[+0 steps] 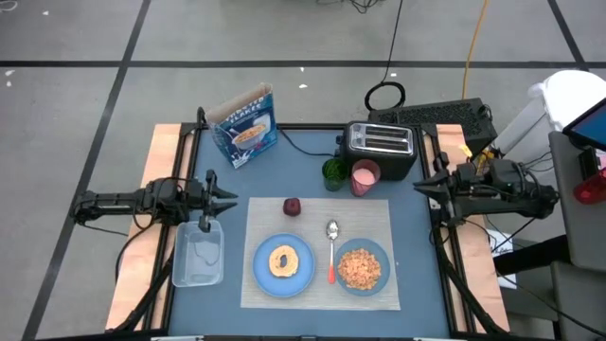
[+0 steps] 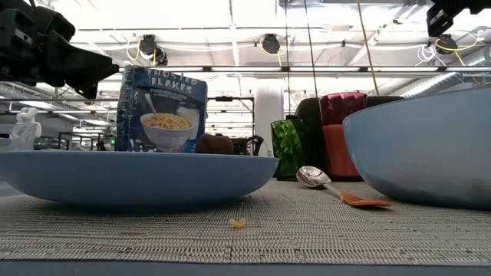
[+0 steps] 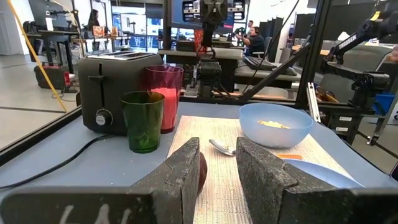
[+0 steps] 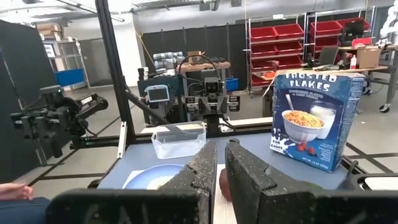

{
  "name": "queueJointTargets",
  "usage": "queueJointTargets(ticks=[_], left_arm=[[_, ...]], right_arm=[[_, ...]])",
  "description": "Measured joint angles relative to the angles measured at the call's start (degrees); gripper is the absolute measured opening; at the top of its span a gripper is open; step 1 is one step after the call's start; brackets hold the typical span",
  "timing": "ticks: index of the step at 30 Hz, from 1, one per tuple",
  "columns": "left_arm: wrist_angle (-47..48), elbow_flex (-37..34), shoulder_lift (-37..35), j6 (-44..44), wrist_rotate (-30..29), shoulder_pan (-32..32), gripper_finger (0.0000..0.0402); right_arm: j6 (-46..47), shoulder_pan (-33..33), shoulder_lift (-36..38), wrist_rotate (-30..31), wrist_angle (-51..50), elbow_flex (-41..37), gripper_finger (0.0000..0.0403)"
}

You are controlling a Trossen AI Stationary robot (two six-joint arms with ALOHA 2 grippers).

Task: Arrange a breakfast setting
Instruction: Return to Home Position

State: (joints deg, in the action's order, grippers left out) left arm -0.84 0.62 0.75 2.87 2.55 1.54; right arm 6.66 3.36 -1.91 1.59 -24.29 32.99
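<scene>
High view shows the placemat point(image 1: 317, 220) lying lower centre on the tabletop point(image 1: 417, 237). On it are the plate point(image 1: 260, 275) with the bagel point(image 1: 283, 261) at left, the spoon point(image 1: 332, 248) in the middle, the bowl point(image 1: 361, 268) at right and the fruit point(image 1: 292, 206) at its upper edge. The left hand point(image 1: 227, 199), at middle left, is empty with its fingers a little apart; the right hand point(image 1: 421, 185), at middle right, is empty with its fingers almost closed.

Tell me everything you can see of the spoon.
The spoon has a shiny metal head and an orange handle. It lies flat on the woven placemat, between the blue plate and the cereal-filled bowl, with its metal end pointing toward the green cup.
</scene>
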Motion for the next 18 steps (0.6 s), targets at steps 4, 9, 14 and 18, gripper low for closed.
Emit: queueJointTargets(ticks=[4, 9, 14, 18], left_arm=[[0.0, 0.0, 0.0, 0.0, 0.0, 0.0, 0.0111], [0.0, 0.0, 0.0, 0.0, 0.0, 0.0, 0.0111], [0.0, 0.0, 0.0, 0.0, 0.0, 0.0, 0.0111], [0.0, 0.0, 0.0, 0.0, 0.0, 0.0, 0.0111]], right_arm=[[0.0, 0.0, 0.9, -0.1, -2.1, 0.0, 0.0029], [-0.3, 0.0, 1.8, -0.1, -3.6, 0.0, 0.0029], [-0.5, 0.0, 1.8, -0.1, -4.0, 0.0, 0.0029], [-0.3, 0.0, 1.8, -0.1, -3.9, 0.0, 0.0029]])
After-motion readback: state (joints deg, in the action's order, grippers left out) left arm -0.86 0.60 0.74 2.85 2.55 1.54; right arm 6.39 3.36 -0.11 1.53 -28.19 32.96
